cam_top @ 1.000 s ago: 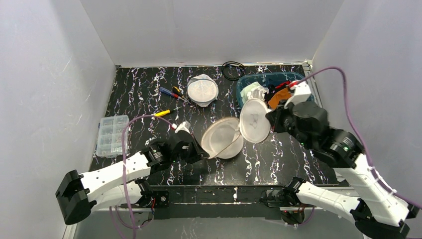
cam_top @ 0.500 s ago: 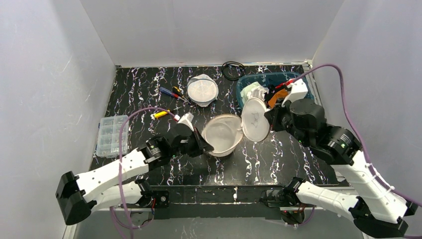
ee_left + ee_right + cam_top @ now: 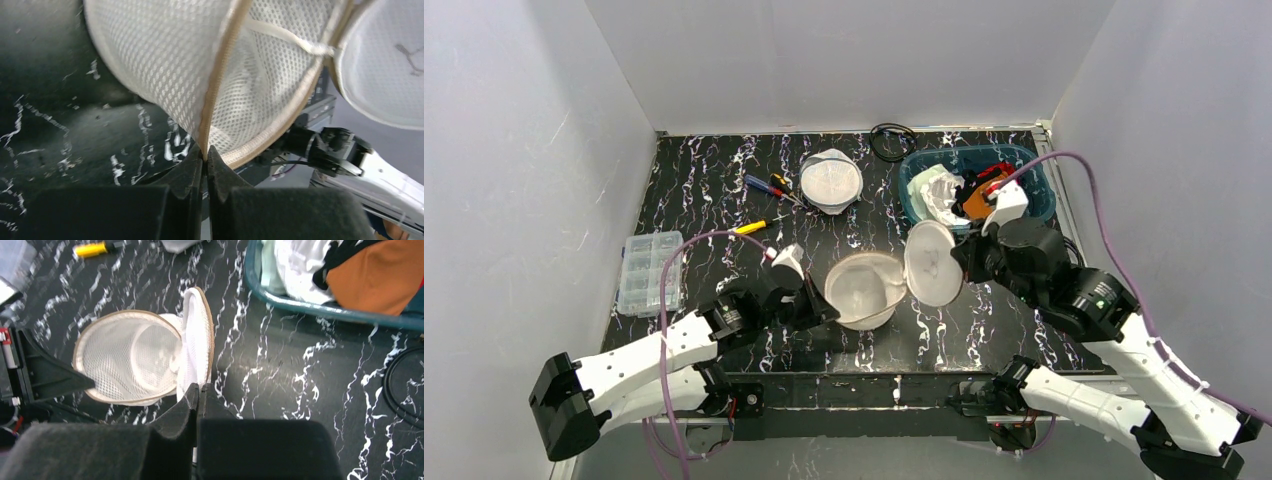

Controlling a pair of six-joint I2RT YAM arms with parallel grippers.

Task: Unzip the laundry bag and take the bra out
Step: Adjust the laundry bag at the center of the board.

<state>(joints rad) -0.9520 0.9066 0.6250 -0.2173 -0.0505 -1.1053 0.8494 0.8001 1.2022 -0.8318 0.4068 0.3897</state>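
Observation:
The laundry bag is a round white mesh shell with a tan zipper rim, held open like a clam above the table. My left gripper [image 3: 822,312] is shut on the rim of its bowl half [image 3: 862,288], pinching the tan edge [image 3: 205,152]. My right gripper [image 3: 964,255] is shut on the edge of the lid half [image 3: 931,263], which stands nearly upright [image 3: 197,335]. Inside the bowl half a pale rounded shape [image 3: 150,357] shows through the mesh. I cannot tell whether it is the bra.
A teal bin [image 3: 1034,195] with white and orange clothes sits at the back right. A second mesh bag [image 3: 831,181], screwdrivers [image 3: 769,183], a yellow-handled tool [image 3: 749,227], a clear organizer box [image 3: 646,272] and a black cable coil [image 3: 892,141] lie around.
My right gripper has come down with the bag. The lid half has come down, and the bowl half has dropped a little.

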